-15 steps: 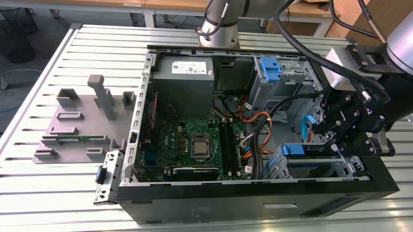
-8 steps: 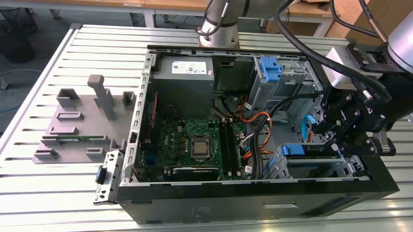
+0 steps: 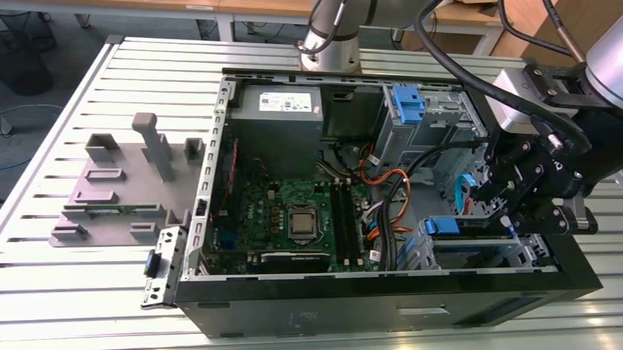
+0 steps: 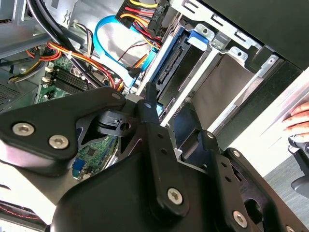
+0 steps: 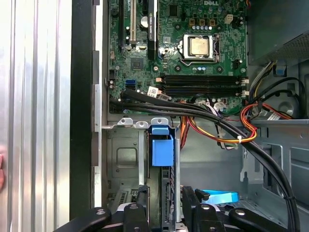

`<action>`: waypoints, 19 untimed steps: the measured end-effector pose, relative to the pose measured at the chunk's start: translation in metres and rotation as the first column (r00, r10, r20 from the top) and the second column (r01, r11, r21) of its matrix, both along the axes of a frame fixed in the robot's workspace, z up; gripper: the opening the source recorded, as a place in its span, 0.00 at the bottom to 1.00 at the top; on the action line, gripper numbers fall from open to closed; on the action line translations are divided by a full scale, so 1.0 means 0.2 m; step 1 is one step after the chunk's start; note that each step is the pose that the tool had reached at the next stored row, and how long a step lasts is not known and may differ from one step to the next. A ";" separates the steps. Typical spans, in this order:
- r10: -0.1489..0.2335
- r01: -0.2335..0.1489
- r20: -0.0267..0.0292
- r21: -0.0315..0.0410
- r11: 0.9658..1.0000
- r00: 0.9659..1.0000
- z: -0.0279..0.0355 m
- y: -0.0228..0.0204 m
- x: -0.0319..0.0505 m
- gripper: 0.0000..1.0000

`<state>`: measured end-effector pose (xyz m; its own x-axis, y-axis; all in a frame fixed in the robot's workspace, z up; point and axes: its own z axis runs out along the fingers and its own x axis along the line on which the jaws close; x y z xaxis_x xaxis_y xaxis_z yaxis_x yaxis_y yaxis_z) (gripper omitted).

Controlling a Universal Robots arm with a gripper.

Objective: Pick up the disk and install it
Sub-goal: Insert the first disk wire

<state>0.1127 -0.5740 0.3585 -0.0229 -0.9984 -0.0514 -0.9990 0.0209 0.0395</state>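
First wrist view: disk (image 5: 167, 193) edge-on in grey bay (image 5: 123, 159), blue carrier tab (image 5: 162, 147) outward; fingers (image 5: 188, 200) spread, flanking it

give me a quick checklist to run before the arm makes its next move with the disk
1. The disk is in the drive cage slot: ok.
2. The disk is pushed fully home: cannot tell.
3. The gripper is lined up with the disk's edge, jaws apart: ok.
4. The black cables pass beside the slot, not across it: ok.
5. A person's hand is outside the computer case: ok.
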 end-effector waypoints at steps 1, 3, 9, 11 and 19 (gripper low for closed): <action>0.000 0.000 0.000 0.000 1.000 1.000 0.000 0.000 0.000 0.42; 0.000 0.000 0.000 0.000 1.000 1.000 0.005 0.000 0.000 0.42; 0.000 0.000 0.000 0.000 1.000 1.000 0.047 0.000 0.000 0.42; 0.000 0.000 0.000 0.000 1.000 1.000 0.050 0.000 0.000 0.42; 0.000 0.000 0.001 0.003 1.000 1.000 0.048 0.020 0.000 0.42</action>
<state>0.1127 -0.5701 0.3681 -0.0228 -0.9983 -0.0542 -0.9991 0.0208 0.0382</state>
